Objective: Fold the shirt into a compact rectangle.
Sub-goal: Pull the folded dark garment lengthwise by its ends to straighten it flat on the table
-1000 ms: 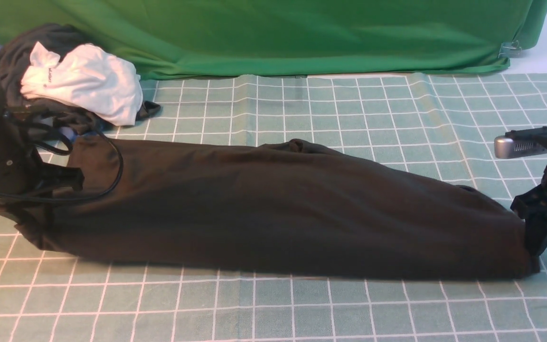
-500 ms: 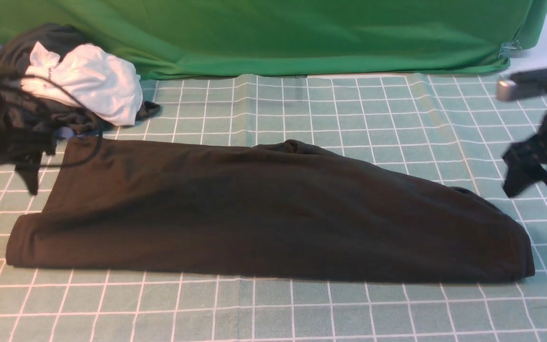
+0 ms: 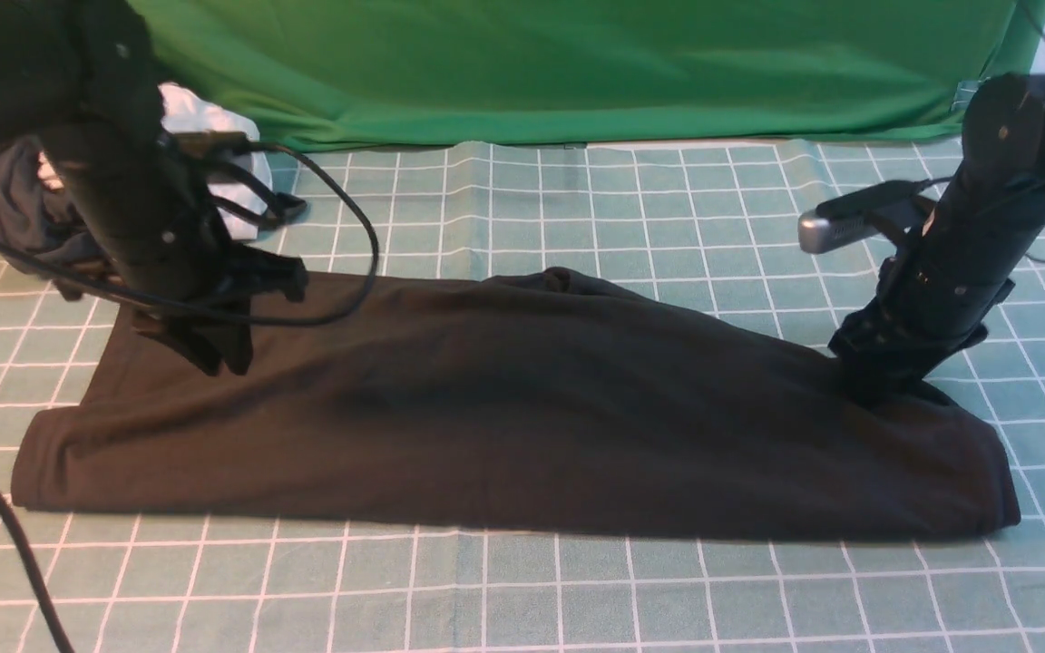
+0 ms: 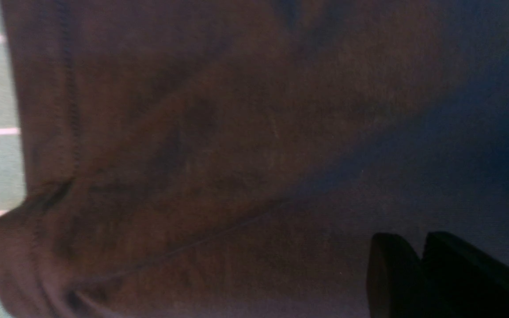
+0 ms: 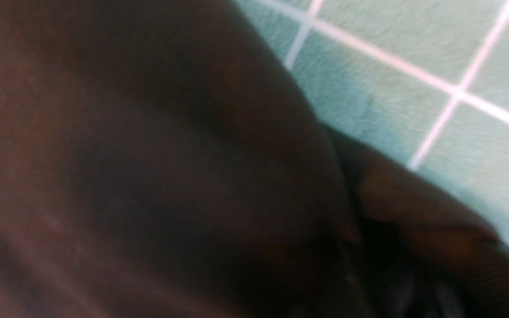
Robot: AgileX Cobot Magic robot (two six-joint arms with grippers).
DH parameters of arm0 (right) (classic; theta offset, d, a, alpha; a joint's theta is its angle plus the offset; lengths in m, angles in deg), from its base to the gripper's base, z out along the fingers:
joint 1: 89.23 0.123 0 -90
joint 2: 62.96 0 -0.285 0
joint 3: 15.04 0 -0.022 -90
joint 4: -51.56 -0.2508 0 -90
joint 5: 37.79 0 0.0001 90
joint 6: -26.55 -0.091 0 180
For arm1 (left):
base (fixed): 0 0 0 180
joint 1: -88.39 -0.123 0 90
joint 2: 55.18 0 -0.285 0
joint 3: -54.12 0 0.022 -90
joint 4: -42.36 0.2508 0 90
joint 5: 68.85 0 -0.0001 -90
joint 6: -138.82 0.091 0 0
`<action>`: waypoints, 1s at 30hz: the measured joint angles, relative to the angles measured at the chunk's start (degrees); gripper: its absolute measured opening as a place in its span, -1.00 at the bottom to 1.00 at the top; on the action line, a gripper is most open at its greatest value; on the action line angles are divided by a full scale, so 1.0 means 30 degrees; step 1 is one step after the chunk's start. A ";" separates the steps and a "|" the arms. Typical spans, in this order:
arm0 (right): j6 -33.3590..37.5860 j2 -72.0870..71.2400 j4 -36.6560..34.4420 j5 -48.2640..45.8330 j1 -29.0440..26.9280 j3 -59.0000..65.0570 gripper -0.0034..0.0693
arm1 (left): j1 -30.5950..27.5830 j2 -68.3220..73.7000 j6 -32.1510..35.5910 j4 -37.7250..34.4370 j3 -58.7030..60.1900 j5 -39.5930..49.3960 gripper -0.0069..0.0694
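The shirt [image 3: 522,408] lies across the checked cloth [image 3: 577,209] as 1 long dark band, folded lengthwise, with its ends well apart at my left and right. My left claw [image 3: 214,354] hangs over the band's far left part. In its wrist view the fingertips [image 4: 391,274] stand almost together with no fabric between them that I can see, so it holds nothing. My right claw [image 3: 876,385] is down at the far edge near the right end, its tip touching the fabric (its wrist view shows the brown fabric's edge and the checked cloth beyond). I cannot tell how wide it stands or whether it has a pinch. I judge the lengthwise folds done and the crosswise fold in hand. Next I need 2 firm pinches through all layers, then a level carry so the band neither slumps nor skews.
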 joint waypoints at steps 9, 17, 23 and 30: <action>0.0299 -0.0740 0.0204 -0.0103 0.0000 -0.0285 -0.85 | 0.0042 0.0278 0.0286 0.0040 0.0064 -0.0224 -0.81; 0.0367 -0.0855 0.0472 -0.1445 -0.0498 -0.1393 -0.87 | 0.0042 0.0278 0.0638 0.0040 0.0064 -0.0081 -0.80; 0.0274 -0.0855 0.0372 -0.3179 -0.0560 -0.1430 -0.69 | 0.0042 0.0278 0.0738 -0.0172 0.0064 -0.0081 -0.80; 0.0912 -0.0417 0.0203 -0.3443 -0.0148 -0.1430 -0.05 | 0.0042 0.0278 0.0738 -0.0665 0.0064 -0.0098 -0.80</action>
